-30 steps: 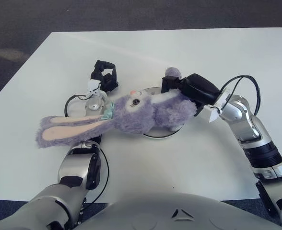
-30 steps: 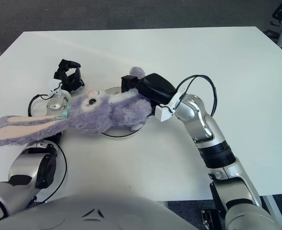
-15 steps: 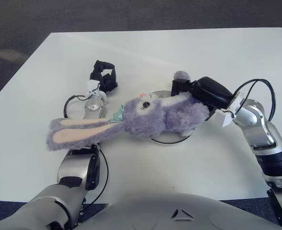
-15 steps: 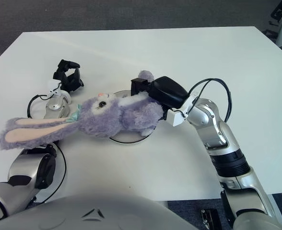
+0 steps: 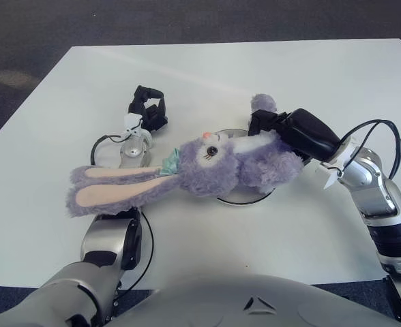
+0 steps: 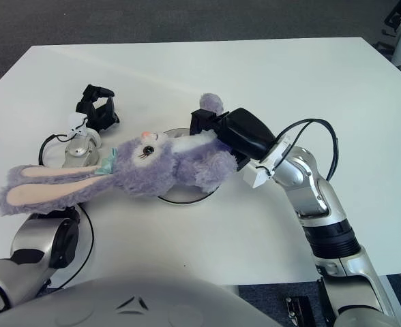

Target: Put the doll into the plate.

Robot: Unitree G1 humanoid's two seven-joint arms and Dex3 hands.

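Observation:
A purple plush rabbit doll (image 5: 217,163) with long pink-lined ears (image 5: 115,192) is held by my right hand (image 5: 282,129), which is shut on its body and rear. The doll's body hangs over the round plate (image 5: 245,197) at the table's middle, covering most of it. The head and ears reach left past the plate's rim, over my left forearm. My left hand (image 5: 148,109) rests on the table to the left of the plate, fingers curled and holding nothing. The doll also shows in the right eye view (image 6: 170,170).
The white table (image 5: 255,75) extends far behind and to the right of the plate. My left forearm (image 5: 129,153) lies on the table beneath the doll's ears, with a black cable looping beside it. Dark floor lies beyond the far edge.
My right hand has moved right and slightly up with the doll. The doll's body has shifted right over the plate, and its ears slid right too. My left hand has not moved.

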